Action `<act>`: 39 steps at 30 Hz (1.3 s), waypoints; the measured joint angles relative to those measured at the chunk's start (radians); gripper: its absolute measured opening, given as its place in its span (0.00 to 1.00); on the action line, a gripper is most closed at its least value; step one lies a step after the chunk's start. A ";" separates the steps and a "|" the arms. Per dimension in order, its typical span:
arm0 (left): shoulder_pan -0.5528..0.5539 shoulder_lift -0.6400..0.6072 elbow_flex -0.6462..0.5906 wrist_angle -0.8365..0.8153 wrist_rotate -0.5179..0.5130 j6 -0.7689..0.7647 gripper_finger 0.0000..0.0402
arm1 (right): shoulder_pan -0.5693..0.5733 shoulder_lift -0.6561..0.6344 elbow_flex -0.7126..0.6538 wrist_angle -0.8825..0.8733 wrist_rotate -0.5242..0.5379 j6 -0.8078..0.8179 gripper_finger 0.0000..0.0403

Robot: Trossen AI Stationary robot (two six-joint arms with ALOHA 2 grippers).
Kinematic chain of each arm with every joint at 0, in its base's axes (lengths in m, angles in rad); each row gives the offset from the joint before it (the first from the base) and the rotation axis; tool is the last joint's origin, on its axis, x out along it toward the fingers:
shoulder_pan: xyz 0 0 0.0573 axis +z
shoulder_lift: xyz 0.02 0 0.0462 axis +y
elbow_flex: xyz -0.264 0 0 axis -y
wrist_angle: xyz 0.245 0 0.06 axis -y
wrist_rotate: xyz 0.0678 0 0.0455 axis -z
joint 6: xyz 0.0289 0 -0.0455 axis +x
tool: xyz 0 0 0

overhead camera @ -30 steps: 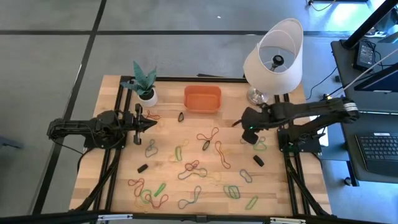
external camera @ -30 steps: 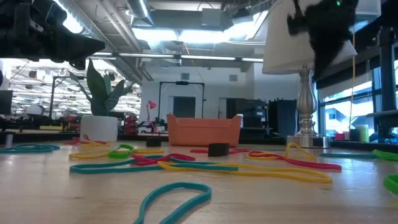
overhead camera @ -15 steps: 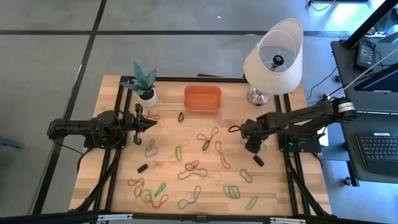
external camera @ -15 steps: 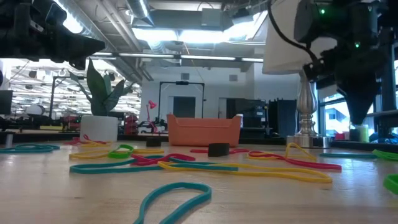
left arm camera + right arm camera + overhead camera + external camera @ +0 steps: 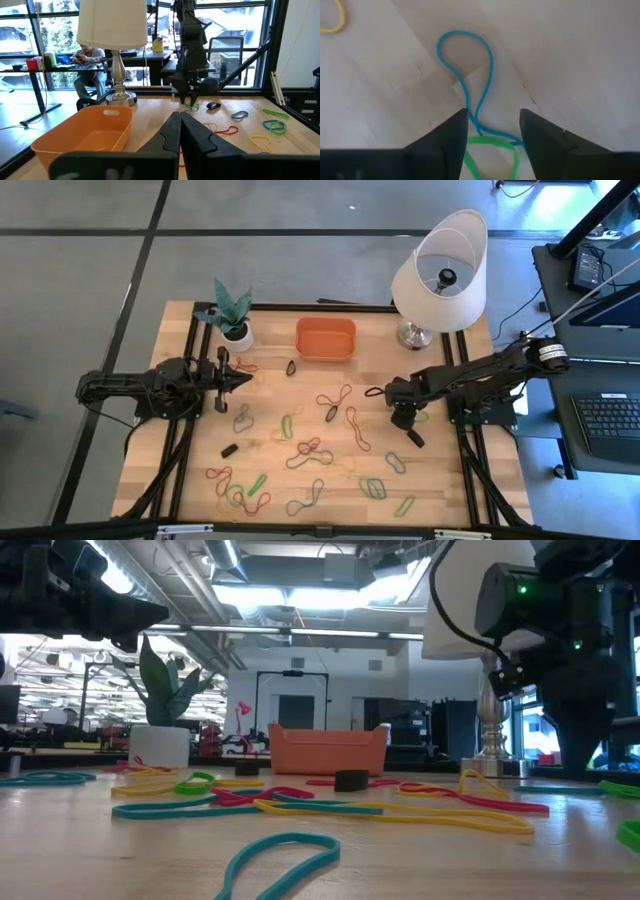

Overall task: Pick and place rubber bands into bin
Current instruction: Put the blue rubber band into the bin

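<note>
rubber bands (image 5: 305, 452) strewn over wooden table (image 5: 190, 465), none in orange bin (image 5: 325, 339) at far middle | right gripper (image 5: 492, 131) fingers apart, low over blue band (image 5: 470, 75) and green band (image 5: 490, 155), right side | left gripper (image 5: 243, 379) closed, left | lamp (image 5: 440, 275) far right; plant pot (image 5: 237, 334) far left | office room behind, person seated at desk (image 5: 87, 62) | no legible writing

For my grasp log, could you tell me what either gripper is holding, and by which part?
Nothing is held. The right gripper is open over a blue rubber band; the left gripper is shut and empty.
</note>
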 joint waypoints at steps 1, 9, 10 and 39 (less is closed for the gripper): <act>0.000 0.000 0.000 0.000 0.000 0.000 0.00 | 0.004 0.013 0.000 0.001 0.000 -0.001 0.44; 0.000 0.000 0.000 0.000 0.000 0.000 0.00 | 0.070 0.136 0.006 0.061 0.008 -0.001 0.40; 0.000 0.000 0.000 0.000 0.000 0.000 0.00 | 0.076 0.151 0.009 0.062 0.009 -0.001 0.39; 0.000 0.000 0.000 0.006 0.000 0.000 0.00 | 0.067 -0.021 0.543 -0.442 0.221 0.100 0.00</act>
